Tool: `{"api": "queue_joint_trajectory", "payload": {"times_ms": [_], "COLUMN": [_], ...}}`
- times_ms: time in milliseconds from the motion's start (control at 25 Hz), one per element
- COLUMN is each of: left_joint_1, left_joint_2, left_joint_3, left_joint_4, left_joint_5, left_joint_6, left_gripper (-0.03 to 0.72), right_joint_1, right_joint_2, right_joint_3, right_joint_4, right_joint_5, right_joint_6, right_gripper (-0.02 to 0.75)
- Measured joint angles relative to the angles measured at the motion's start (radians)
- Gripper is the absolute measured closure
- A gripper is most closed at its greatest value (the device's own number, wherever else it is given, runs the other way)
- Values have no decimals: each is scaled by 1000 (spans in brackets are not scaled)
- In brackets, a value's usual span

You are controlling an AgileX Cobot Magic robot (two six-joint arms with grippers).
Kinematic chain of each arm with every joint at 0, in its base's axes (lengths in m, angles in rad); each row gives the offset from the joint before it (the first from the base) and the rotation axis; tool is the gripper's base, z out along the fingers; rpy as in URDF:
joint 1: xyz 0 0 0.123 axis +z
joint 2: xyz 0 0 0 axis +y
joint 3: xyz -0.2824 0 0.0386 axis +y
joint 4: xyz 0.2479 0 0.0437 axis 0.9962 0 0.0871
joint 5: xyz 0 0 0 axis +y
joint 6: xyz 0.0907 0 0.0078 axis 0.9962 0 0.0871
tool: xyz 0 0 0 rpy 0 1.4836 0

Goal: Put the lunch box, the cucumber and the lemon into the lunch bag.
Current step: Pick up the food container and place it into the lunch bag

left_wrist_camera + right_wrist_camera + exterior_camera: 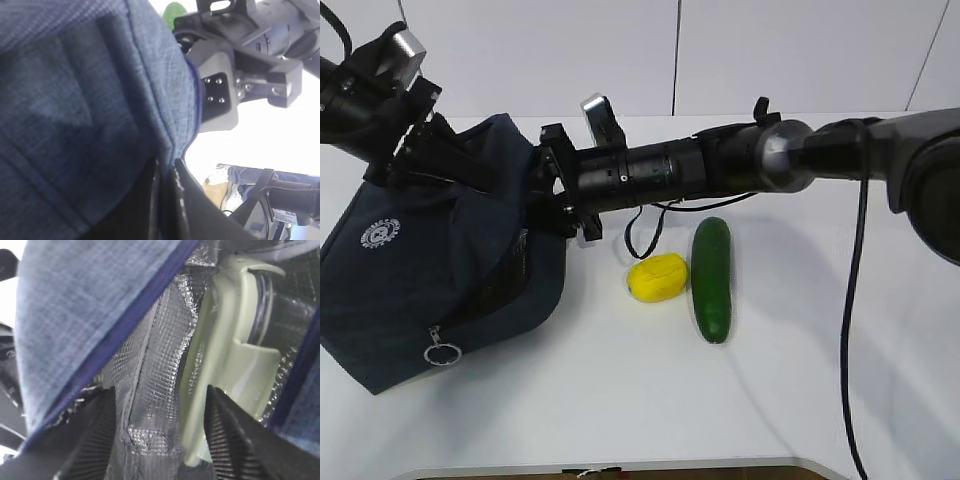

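Observation:
The navy lunch bag lies tilted on the table at the left, its mouth facing right. My left gripper is shut on the bag's upper fabric edge and holds it up. My right gripper reaches into the bag's mouth; in the right wrist view it is open inside the silver lining. The lunch box stands on edge in the bag, its sage-green lid close to the right finger. The yellow lemon and the dark green cucumber lie side by side on the table, right of the bag.
The right arm stretches across the table above and behind the lemon and cucumber, with a black cable hanging near the lemon. The bag's metal ring pull hangs at its front. The table's front edge is near.

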Motion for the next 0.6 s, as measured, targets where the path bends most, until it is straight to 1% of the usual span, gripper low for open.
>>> {"api": "queue_joint_trajectory", "payload": {"times_ms": [360,440,600], "left_joint_1": [0,0,0], "left_joint_2": [0,0,0], "left_joint_3": [0,0,0], "left_joint_4": [0,-9,-26], "left_joint_5": [0,0,0], "left_joint_6": [0,2,4], "left_gripper": [702,702,702], "right_joint_1": [-20,-23,-24], "right_joint_2": [-2,-9,-43], "right_joint_3": [-2,-9,-38], "right_joint_4": [-17,-69,-210], "right_joint_5": [51,52,38], "right_joint_6": [-36,-33,10], "right_gripper": [288,288,288]}}
